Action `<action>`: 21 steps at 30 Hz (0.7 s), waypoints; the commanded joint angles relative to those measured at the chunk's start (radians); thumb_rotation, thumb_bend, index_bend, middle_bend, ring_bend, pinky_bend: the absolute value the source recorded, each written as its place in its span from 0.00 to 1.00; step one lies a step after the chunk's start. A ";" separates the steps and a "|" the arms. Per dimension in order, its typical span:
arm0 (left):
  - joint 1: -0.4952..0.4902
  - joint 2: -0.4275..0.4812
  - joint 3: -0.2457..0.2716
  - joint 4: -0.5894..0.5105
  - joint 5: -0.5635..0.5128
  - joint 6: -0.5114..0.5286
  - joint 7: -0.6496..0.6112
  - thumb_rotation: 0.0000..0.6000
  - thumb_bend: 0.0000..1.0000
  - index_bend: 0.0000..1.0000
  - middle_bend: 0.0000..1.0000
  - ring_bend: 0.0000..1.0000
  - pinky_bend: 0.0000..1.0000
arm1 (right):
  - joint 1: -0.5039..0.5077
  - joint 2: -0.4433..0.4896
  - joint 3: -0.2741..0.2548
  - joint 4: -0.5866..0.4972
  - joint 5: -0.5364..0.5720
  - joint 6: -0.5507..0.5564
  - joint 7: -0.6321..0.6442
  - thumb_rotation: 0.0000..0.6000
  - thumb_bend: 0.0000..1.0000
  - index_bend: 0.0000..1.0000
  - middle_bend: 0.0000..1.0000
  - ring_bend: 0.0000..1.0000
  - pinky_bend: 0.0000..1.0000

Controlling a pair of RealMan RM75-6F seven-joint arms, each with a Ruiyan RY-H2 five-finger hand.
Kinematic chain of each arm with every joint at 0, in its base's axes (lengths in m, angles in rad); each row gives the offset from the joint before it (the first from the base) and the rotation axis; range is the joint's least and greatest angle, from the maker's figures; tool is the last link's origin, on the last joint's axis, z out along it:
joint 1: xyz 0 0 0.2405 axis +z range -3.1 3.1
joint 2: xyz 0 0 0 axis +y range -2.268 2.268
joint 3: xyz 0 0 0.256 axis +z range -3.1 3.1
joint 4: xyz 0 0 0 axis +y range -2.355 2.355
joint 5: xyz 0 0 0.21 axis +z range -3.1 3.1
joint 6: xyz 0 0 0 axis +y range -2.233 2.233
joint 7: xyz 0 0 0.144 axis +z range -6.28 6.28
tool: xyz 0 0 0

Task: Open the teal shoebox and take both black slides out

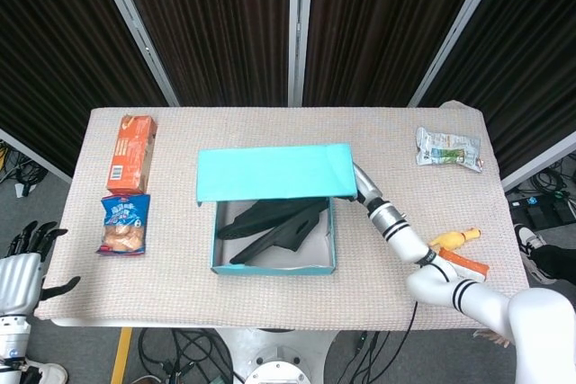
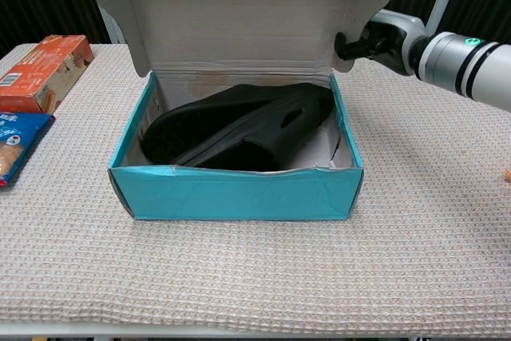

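Note:
The teal shoebox [image 1: 274,267] [image 2: 239,194] stands open in the middle of the table. Its lid [image 1: 273,171] [image 2: 239,9] is raised upright at the back. Inside lie two black slides [image 1: 270,227] [image 2: 239,127], overlapping on white paper. My right hand [image 2: 386,37] is at the lid's right edge, level with the box's back corner; its fingers show in front of the lid, but in the head view only the wrist [image 1: 382,215] shows. My left hand [image 1: 20,269] hangs off the table's front left corner, fingers apart, holding nothing.
An orange carton [image 1: 131,152] [image 2: 44,69] and a blue snack bag [image 1: 124,224] [image 2: 16,145] lie at the left. A silver-green pouch [image 1: 448,148] sits at the back right. A yellow toy [image 1: 454,239] and an orange packet [image 1: 463,265] lie beside my right forearm.

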 commanded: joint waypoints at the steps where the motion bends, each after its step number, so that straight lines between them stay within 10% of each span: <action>1: 0.002 0.000 0.000 0.002 0.000 0.002 -0.003 1.00 0.00 0.23 0.13 0.04 0.14 | 0.041 0.047 0.106 -0.070 0.149 -0.116 0.049 1.00 0.63 0.32 0.35 0.00 0.00; 6: 0.005 -0.001 0.001 0.008 -0.003 0.002 -0.005 1.00 0.00 0.23 0.13 0.04 0.14 | 0.062 0.032 0.161 -0.069 0.248 -0.149 -0.001 1.00 0.45 0.00 0.05 0.00 0.00; 14: 0.006 -0.005 0.001 0.019 -0.001 0.001 -0.014 1.00 0.00 0.23 0.13 0.04 0.14 | 0.002 -0.044 0.216 -0.080 0.409 0.168 -0.292 1.00 0.15 0.00 0.00 0.00 0.00; 21: 0.004 -0.003 0.000 0.017 0.008 0.006 -0.012 1.00 0.00 0.23 0.13 0.04 0.14 | -0.081 0.043 0.094 -0.231 0.185 0.356 -0.455 1.00 0.08 0.00 0.00 0.00 0.00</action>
